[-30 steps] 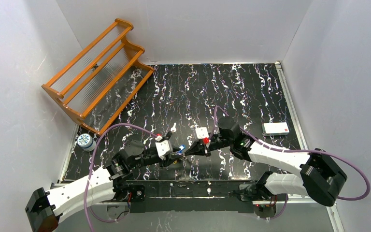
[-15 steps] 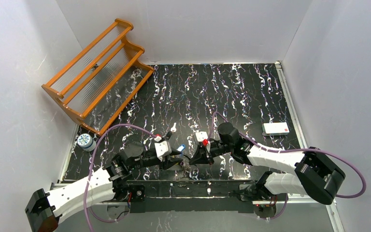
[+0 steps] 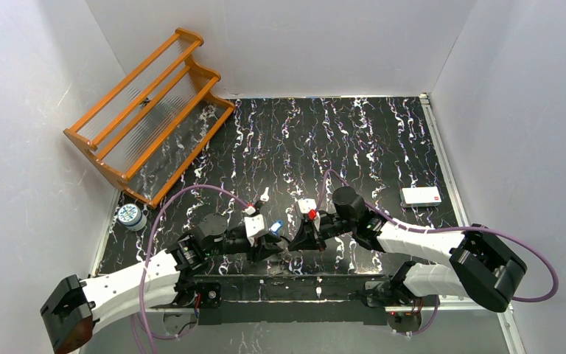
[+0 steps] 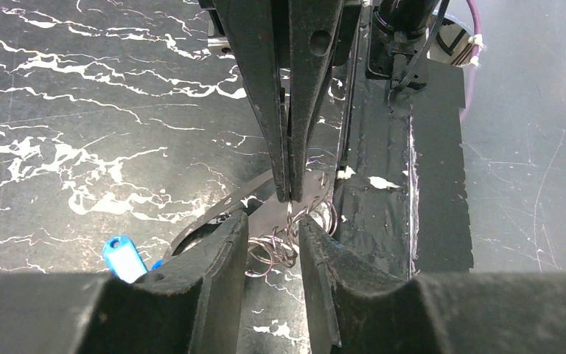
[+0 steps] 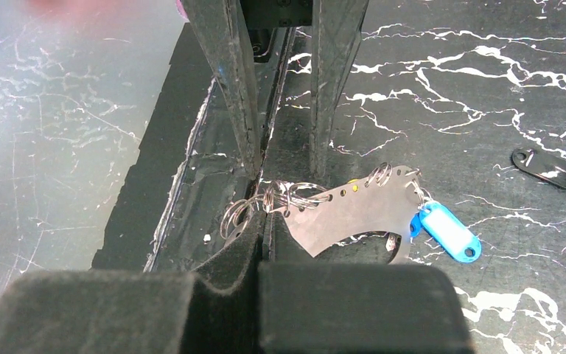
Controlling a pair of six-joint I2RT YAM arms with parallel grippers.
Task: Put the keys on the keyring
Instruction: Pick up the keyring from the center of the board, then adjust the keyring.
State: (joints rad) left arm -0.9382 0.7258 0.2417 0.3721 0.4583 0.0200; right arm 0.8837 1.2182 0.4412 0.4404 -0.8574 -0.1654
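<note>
My right claw (image 5: 261,221), pressed together, pinched the keyring (image 5: 346,214) at the table's (image 3: 383,140) six o'clock—left claw (image 4: 274,230) half-spread astride it, grip unclear. Had we pulled crosswise, its wire loops (image 5: 287,195) could have sprung loose.

Your overhead view is bright and evenly lit from above, sharp throughout, with only soft, short shadows on the counter (image 3: 383,140). In both wrist views your own jaws fill the bottom edge as dark, out-of-focus blocks. The glossy surface beyond them carries a mild sheen.
</note>
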